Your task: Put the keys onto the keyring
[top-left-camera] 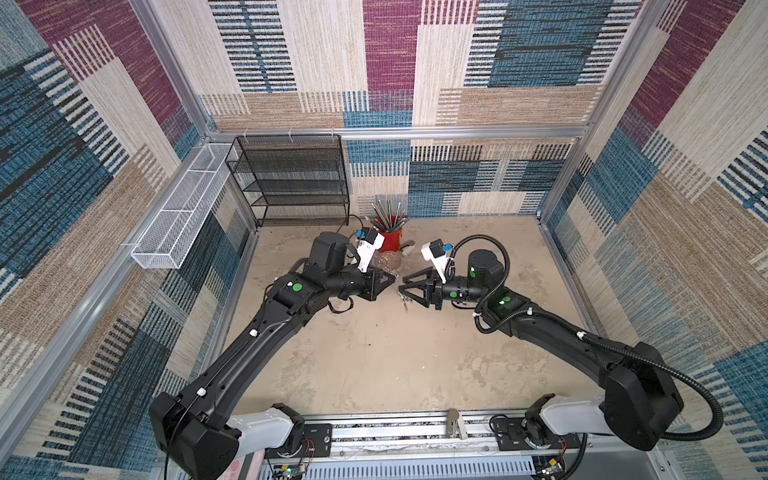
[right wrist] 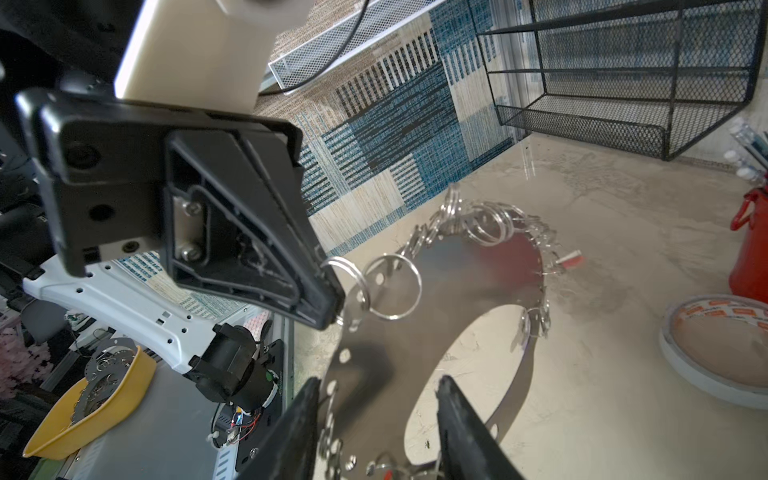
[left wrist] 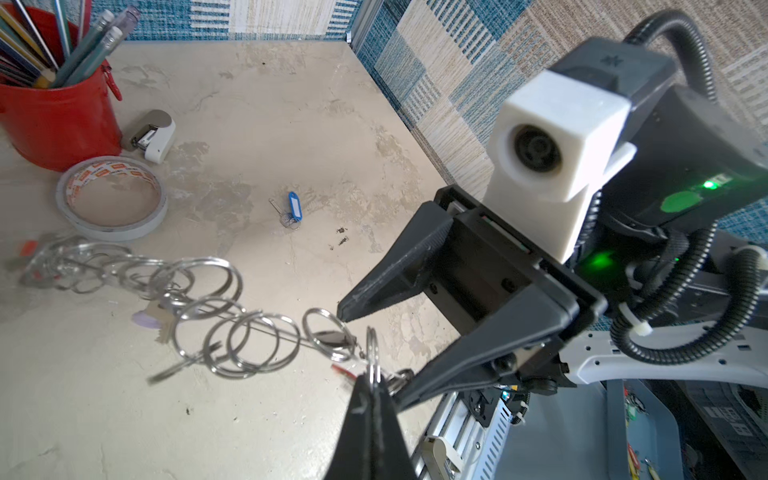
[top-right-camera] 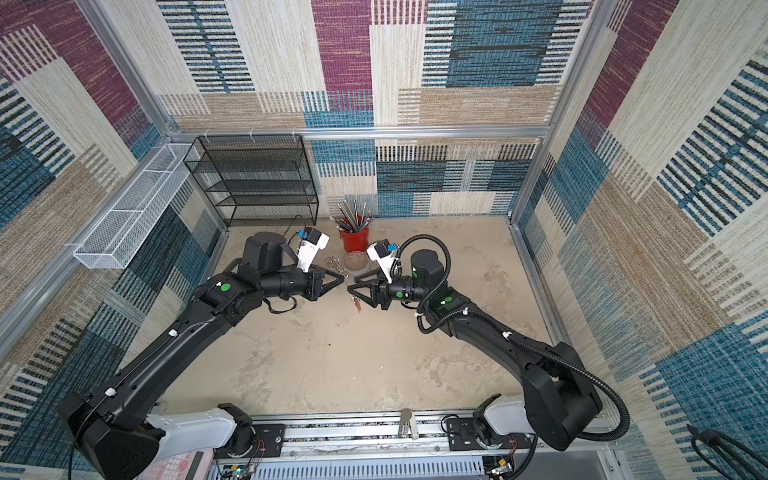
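Clamping my left claw (left wrist: 370, 384) on a split ring (right wrist: 349, 266) of the keyring (right wrist: 436, 291), mid-frame in both top views, I am holding my right claw (right wrist: 378, 382) apart around its end. The blue key (left wrist: 293, 208) (well apart, on the table (left wrist: 291, 104)) is lying unthreaded.

The left gripper (right wrist: 331, 297) seemingly pinches the keyring (right wrist: 449, 286); right gripper (right wrist: 376, 384) straddles it, jaws apart.

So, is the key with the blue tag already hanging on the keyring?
No, in the left wrist view the blue-tagged key lies alone on the table, clearly apart from the keyring.
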You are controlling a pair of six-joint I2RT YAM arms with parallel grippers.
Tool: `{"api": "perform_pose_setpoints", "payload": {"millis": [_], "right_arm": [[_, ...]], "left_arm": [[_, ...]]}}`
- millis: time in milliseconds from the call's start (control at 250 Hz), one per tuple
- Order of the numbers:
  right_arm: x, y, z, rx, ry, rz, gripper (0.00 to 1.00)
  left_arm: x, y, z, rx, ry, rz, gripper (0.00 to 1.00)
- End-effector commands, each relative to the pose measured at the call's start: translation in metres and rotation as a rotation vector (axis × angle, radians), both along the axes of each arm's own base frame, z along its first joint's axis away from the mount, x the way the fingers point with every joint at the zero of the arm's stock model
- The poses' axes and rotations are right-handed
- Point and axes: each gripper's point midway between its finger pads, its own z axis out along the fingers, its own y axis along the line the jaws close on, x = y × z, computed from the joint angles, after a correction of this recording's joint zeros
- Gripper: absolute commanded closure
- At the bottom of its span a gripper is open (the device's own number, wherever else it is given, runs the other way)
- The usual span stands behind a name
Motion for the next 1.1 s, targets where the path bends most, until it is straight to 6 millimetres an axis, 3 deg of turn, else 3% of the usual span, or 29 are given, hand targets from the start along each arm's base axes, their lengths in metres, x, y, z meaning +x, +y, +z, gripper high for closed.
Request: {"api": "perform_pose_setpoints", "payload": {"millis": [0,560,948,1096], "right_arm": [[0.004,0.000,-0.002,-0.021,-0.017,-0.016,0.55],[-0.003,0.007,-0.003,-0.018,-0.032,0.024,1.00],[0.005,0.007,-0.004,-0.050,-0.074,-0.040,1.00],[0.011,0.004,-0.004,-0.061,-0.088,-0.086,1.00]], "left_arm": [[0.006,0.000,0.007,-0.011,-0.014,0.027,1.00],[0.009,0.000,0.004,-0.011,0.050,0.066,1.00],[0.008,-0.006,0.004,-0.014,0.153,0.059,1.00],[0.007,0.000,0.004,0.021,0.167,0.081,1.00]]}}
